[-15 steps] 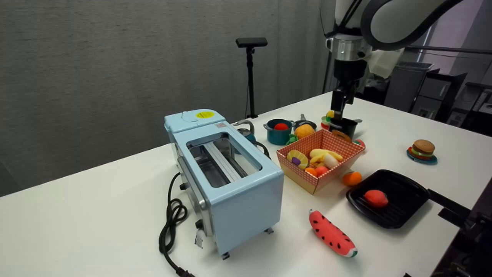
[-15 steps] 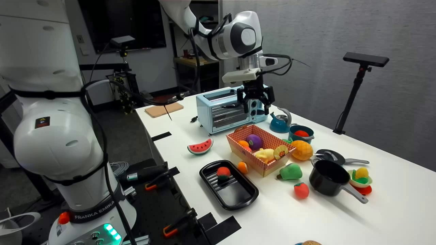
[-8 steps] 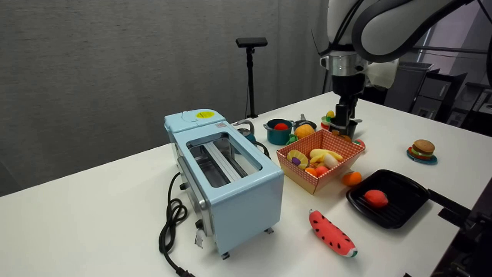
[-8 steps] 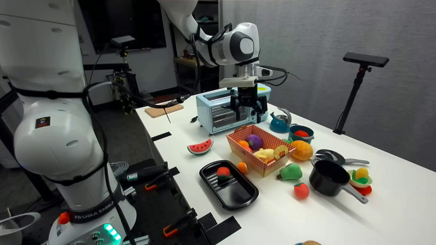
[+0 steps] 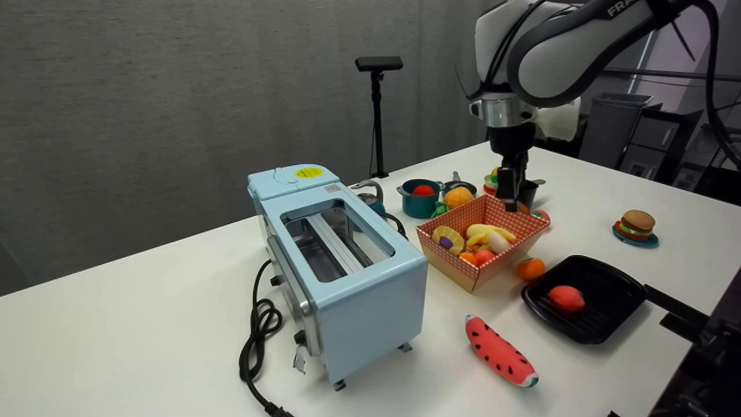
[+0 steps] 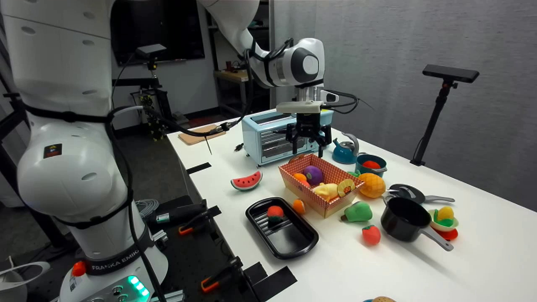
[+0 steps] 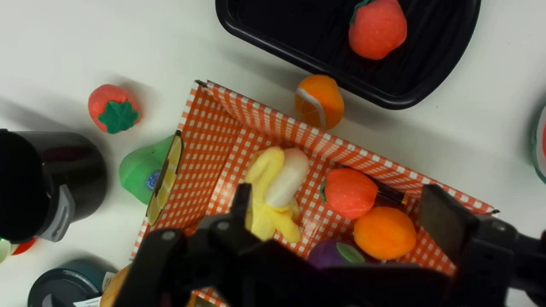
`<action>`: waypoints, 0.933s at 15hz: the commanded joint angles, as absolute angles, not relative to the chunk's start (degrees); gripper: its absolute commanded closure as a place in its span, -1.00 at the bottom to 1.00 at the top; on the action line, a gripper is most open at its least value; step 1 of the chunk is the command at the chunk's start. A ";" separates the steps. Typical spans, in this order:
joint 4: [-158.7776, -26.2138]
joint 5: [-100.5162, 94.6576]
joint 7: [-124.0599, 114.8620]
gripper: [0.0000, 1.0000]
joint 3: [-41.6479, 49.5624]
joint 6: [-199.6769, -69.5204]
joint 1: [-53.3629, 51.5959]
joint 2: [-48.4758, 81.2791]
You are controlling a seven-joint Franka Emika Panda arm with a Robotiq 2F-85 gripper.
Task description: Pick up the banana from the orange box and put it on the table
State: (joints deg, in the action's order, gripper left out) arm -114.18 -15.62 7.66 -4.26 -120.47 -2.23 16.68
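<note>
The banana, peeled with yellow skin and a white inside, lies in the orange-checked box in both exterior views (image 5: 491, 234) (image 6: 326, 191) and in the wrist view (image 7: 286, 183). The orange box (image 5: 443, 269) also shows in the other views (image 6: 303, 193) (image 7: 273, 123); it stands on the white table (image 5: 156, 347). My gripper (image 6: 308, 152) is open and empty above the box, apart from the banana. In the wrist view the gripper (image 7: 335, 187) has its fingers wide apart; the left fingertip overlaps the banana's edge, and the arm parts hide the near part of the box.
A strawberry (image 7: 349, 192), an orange (image 7: 384, 233) and a purple fruit (image 7: 328, 254) share the box. A blue toaster (image 5: 370, 313), a black tray (image 6: 289, 243), a black pot (image 6: 405, 220) and a green pear (image 6: 359, 212) stand around it.
My gripper has come down from higher up, and the arm has shifted left in an exterior view. The banana, the box and the other things have not moved.
</note>
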 commanded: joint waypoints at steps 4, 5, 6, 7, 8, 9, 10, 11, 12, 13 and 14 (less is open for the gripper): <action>-105.77 -13.70 10.57 -1.00 -4.15 -118.47 -2.52 23.05; -105.07 -13.86 10.72 -1.00 -4.12 -118.77 -2.54 23.77; -104.44 -14.09 11.11 -1.00 -4.08 -119.23 -2.48 24.50; -103.74 -14.24 11.33 -1.00 -3.95 -119.46 -2.38 25.20; -103.03 -14.08 11.65 -1.00 -3.94 -119.46 -2.26 25.89; -102.46 -14.06 11.86 -1.00 -3.86 -119.61 -2.16 26.55; -101.92 -13.92 12.12 -1.00 -3.84 -119.65 -2.06 27.09; -101.54 -13.86 11.86 -1.00 -3.70 -119.52 -2.05 27.49; -101.33 -13.55 11.88 -1.00 -3.69 -119.33 -1.93 27.64; -103.59 -15.27 10.27 -1.00 -3.28 -120.31 -2.77 26.34; -103.26 -15.26 10.28 -1.00 -3.23 -120.31 -2.71 26.72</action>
